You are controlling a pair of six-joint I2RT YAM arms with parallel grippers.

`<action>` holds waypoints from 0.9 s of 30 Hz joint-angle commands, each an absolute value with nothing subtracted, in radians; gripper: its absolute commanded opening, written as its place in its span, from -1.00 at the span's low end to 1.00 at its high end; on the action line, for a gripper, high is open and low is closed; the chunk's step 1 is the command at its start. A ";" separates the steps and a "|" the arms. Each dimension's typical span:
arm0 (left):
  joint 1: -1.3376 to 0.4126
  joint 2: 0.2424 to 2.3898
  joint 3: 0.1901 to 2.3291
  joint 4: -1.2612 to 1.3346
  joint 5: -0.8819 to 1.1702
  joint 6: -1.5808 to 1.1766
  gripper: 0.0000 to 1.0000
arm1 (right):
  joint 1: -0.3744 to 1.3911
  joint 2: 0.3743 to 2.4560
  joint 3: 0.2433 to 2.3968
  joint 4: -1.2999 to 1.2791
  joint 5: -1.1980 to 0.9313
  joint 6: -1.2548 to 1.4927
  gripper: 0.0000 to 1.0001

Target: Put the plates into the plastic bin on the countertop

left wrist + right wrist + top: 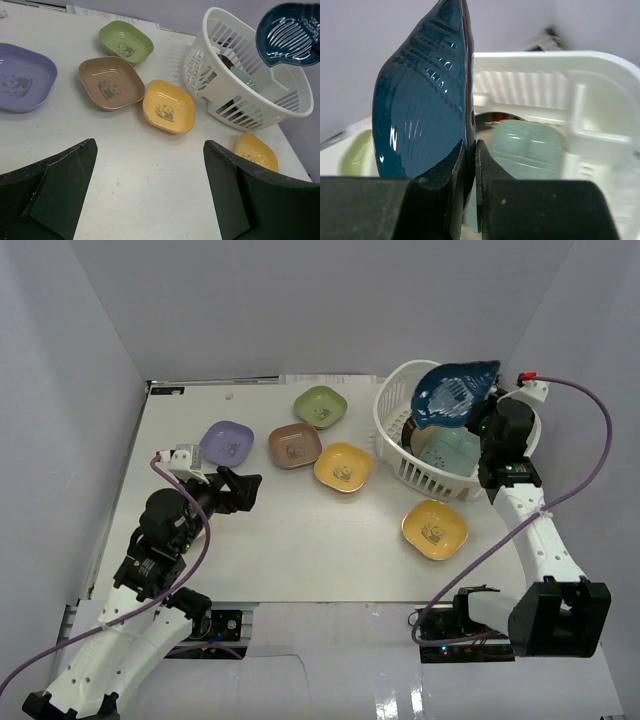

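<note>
white bench: fills the middle of the top view, walled by pale grey panels on the left, far and right sides.

plastic bin: stands at the far right corner of the bench, white, oval, slotted along its wall.

blue plate: hangs on edge above the far part of the bin, dark blue with fine ribbing, clear of the rim in the left wrist view.

dark-rimmed plate: lies inside the bin, mostly hidden, only a glossy curved edge showing behind the tray.

teal tray: rests inside the bin, pale and divided, leaning toward the right wall.

lavender dish: sits toward the left edge, at mid depth.

brown dish: sits just right of the lavender one, with a narrow gap between them.

green dish: lies closest to the far edge, just beyond the brown one.

yellow dish: sits between the brown dish and the bin, near the bin's wall.

orange dish: lies alone toward the right edge, on the near side of the bin and apart from it.

right gripper: pinches the lower rim of the blue plate, jaws tight on either face.

left gripper: hovers over the left half of the bench, near the lavender dish, jaws spread wide with nothing between them.
</note>
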State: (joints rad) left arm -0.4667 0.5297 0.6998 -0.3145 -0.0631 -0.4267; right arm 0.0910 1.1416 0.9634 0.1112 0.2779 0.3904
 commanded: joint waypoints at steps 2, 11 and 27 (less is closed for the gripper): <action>-0.469 0.535 0.693 -0.314 -0.044 -0.422 0.96 | -0.072 1.222 1.023 0.133 0.163 0.435 -0.85; -0.476 0.540 0.693 -0.313 -0.038 -0.423 0.96 | -0.175 1.420 1.034 0.133 0.009 0.505 -0.85; -0.477 0.561 0.695 -0.314 -0.029 -0.423 0.96 | -0.173 1.482 1.026 0.051 0.071 0.400 0.67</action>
State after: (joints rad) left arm -0.4736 0.5549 0.6994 -0.3145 -0.0418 -0.4267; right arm -0.1787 1.4998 0.9756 0.0048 0.0513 0.4412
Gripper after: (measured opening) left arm 0.979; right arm 0.797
